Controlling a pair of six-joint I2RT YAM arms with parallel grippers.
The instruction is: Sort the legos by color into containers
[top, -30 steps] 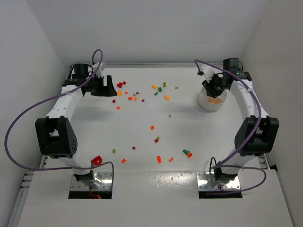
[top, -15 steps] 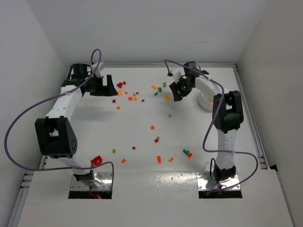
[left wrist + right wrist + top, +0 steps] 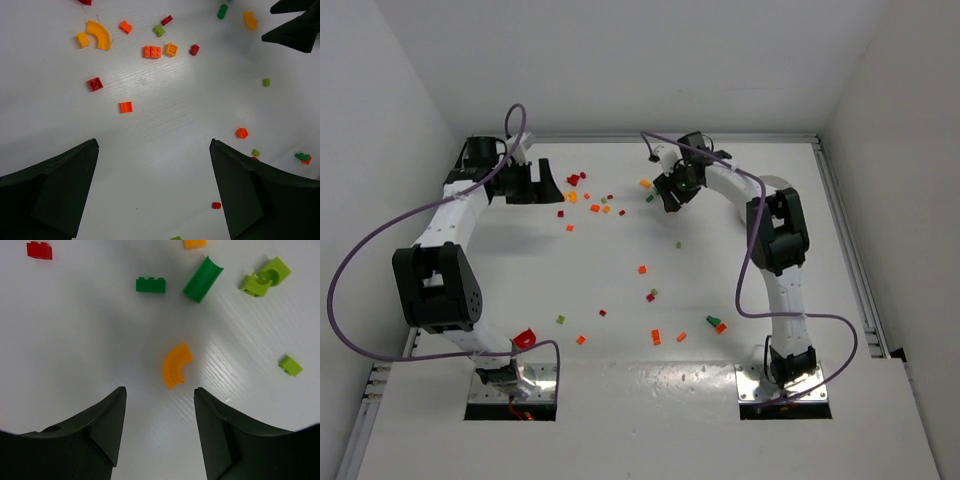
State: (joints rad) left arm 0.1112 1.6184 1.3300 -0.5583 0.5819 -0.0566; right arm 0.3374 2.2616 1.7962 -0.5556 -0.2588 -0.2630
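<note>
Small red, orange, yellow and green legos [image 3: 642, 269] lie scattered over the white table. My right gripper [image 3: 159, 390] hangs open and empty just short of a curved orange brick [image 3: 176, 365]. Beyond it lie a dark green brick [image 3: 150, 285], a green half-tube [image 3: 202, 279] and lime pieces [image 3: 264, 277]. From above, that right gripper [image 3: 670, 195] is at the back centre. My left gripper [image 3: 153, 142] is wide open over bare table, with orange bricks [image 3: 152, 51] and a red one [image 3: 95, 83] ahead of it. From above, this left gripper [image 3: 535, 185] sits back left. The right arm hides most of the containers.
White walls enclose the table on the left, back and right. A red part [image 3: 525, 338] sits by the left arm's base. Purple cables [image 3: 360, 270] loop out from both arms. The right gripper's dark fingers [image 3: 295, 30] show in the top right of the left wrist view.
The right arm has swung left from above the dish to the bricks at the back centre, and its jaws have opened. The left gripper has opened wider and hardly moved.
</note>
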